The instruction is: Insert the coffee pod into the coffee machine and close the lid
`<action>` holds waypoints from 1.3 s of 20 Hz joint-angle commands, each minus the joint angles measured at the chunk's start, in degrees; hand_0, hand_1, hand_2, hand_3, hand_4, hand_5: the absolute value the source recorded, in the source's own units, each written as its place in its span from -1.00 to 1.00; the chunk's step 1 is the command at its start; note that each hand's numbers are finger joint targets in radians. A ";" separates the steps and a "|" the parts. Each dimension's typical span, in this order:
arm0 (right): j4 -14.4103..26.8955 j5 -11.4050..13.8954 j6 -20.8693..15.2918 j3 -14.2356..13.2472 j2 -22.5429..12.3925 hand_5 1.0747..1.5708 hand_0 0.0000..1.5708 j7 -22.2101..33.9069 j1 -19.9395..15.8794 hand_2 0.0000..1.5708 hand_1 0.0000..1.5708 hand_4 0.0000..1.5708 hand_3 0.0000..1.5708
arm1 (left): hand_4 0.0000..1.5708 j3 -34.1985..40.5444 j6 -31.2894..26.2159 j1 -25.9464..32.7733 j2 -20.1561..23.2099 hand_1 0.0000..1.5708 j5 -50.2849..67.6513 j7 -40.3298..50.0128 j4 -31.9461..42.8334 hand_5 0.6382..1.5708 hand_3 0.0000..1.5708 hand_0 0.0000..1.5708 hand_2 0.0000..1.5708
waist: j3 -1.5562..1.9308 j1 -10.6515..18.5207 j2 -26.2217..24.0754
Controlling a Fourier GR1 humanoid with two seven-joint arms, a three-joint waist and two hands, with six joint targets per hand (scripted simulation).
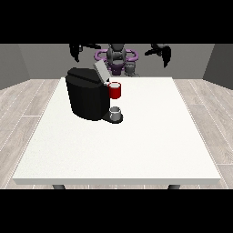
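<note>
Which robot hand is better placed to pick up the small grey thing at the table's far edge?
Probably the robot's own left, the robot hand at the view's right: the grey thing lies nearer it; the other robot hand is farther off, on the coffee machine's side.

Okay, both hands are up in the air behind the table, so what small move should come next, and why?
Probably lower the hand at the view's left toward the coffee machine. Both it and the hand at the view's right hang above the table's far edge, touching nothing. The lid stands tilted open. A grey thing sits at the machine's base; I can't tell if it's the pod.
</note>
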 commanded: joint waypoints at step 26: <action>10.88 -0.64 3.95 3.20 -0.77 1.00 -1.00 0.35 -14.96 -1.00 -1.00 -0.84 -1.00 | -0.61 -6.04 3.68 15.27 4.78 -1.00 10.34 10.42 -32.27 1.00 -1.00 -1.00 -1.00 | -0.02 -4.09 11.15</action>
